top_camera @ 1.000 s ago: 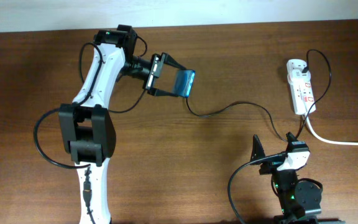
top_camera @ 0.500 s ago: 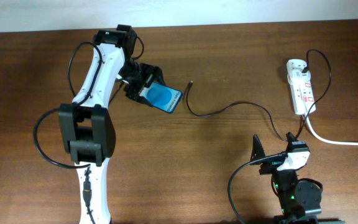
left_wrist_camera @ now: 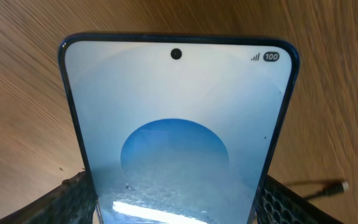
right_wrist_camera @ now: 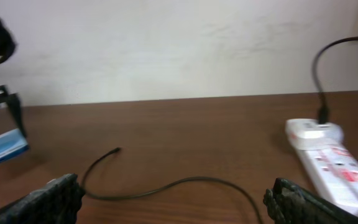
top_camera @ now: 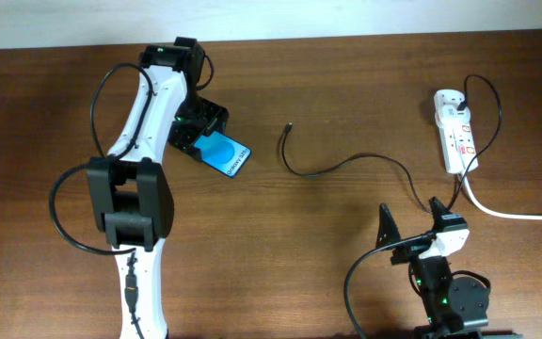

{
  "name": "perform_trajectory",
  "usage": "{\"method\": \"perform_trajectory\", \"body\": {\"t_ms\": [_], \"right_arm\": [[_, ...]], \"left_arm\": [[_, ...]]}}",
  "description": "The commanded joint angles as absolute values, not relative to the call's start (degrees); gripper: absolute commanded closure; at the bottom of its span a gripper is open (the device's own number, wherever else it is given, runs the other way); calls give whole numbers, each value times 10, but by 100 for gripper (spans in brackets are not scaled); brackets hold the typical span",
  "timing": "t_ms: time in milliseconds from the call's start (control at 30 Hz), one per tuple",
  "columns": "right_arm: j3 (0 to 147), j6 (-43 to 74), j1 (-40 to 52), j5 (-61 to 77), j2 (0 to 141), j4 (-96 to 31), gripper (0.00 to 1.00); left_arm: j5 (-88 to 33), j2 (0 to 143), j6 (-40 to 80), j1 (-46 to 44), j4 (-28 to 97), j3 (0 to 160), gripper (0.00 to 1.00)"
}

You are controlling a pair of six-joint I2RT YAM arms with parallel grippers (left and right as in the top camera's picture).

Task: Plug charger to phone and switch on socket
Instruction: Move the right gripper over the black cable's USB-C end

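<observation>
Overhead: left gripper clamps phone by its sides, screen up. Charger lies loose on table, its free end right of phone, apart. Socket far right of phone.
Left wrist: pads flank phone's lower edges.
Right wrist: right gripper gaping, empty.
Risk: limp cable skids when pinched; misaligned port jams plug.

- phone: bright blue screen with dark text at one edge, black frame; up close, a pale field with a deeper blue disc
- charger: black throughout
- socket: white body, red-marked switches, black plug, white cord
- table: brown wood grain
- left gripper: black pads, honeycomb pattern
- left arm: white shell, black joints
</observation>
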State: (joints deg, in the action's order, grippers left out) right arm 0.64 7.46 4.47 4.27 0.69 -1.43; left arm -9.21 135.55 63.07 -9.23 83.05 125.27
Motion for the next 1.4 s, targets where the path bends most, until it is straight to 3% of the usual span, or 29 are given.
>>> {"method": "perform_trajectory", "body": {"t_ms": [0,267,533,800,1133,1367], "right_arm": [[50,83,41,101,24,-34,2],[269,88,41,134,256,-116,2],[596,88,41,220,566,-341,2],[800,88,41,310,794,-477,2],[832,125,45,427,977,-363,1],[832,225,99,327,1068,-324,17]], "left_arm": [[-60,1353,632,-81,832,1269,100],[-66,1332,631,-34,867,1271,100],[-77,1309,605,-27,862,1271,100],[-77,1309,605,-27,863,1271,100],[-77,1309,605,-27,867,1271,100],[-77,1309,605,-27,869,1271,100]]}}
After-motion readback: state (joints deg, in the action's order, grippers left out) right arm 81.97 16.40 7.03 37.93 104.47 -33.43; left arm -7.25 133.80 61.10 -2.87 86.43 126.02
